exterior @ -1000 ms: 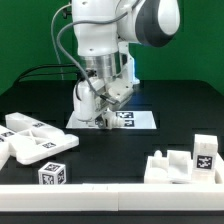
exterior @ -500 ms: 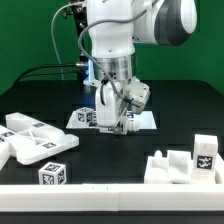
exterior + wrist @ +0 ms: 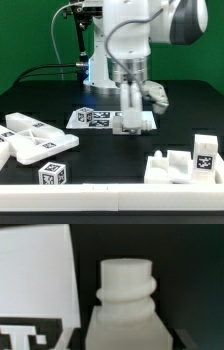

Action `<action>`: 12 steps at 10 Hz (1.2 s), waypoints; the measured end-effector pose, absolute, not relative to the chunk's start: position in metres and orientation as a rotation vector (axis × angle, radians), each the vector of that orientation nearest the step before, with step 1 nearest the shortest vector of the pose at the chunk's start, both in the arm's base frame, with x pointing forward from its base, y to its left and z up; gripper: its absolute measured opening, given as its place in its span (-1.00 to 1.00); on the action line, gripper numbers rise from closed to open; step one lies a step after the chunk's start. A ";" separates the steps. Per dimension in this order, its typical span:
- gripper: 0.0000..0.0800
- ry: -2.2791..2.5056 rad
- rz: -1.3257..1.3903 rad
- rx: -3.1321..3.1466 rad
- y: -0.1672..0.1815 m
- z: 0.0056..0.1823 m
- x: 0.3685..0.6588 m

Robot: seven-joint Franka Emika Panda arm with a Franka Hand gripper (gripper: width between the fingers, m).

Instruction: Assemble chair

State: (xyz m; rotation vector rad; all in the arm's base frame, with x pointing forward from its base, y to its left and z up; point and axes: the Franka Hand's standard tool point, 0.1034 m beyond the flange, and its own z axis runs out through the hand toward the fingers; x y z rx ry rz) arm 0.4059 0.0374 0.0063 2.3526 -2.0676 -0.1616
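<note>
Panda arm (image 3: pixel 135 35) fills the upper middle. Its gripper (image 3: pixel 130 112) points down, jaws part closed, pinching the chair leg (image 3: pixel 128 122) flat on the table. The black table (image 3: pixel 110 150) has open room in front of the hand, toward the camera. The marker board (image 3: pixel 92 117) lies just beneath and behind the hand, and the wrist view shows it close beside the leg, so mind its edge if you lower. Flat chair panels (image 3: pixel 35 140) lie well off the hand toward the exterior view's left. A slotted chair block (image 3: pixel 178 162) sits lower, toward its right. The leg reads as light, stiff, smooth plastic, probably slippery. You'd best hold the thick waist, not the rounded knob. A tagged cube (image 3: pixel 53 174) sits far from the hand.
</note>
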 end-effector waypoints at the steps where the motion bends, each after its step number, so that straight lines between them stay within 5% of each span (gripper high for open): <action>1: -0.29 -1.930 -0.182 2.469 0.039 0.006 0.407; 5: -0.29 -1.584 -0.176 2.716 0.038 0.006 0.406; 7: -0.29 -0.931 -0.131 3.014 0.041 0.005 0.407; 12: -0.29 -0.582 -0.130 3.103 0.037 0.005 0.408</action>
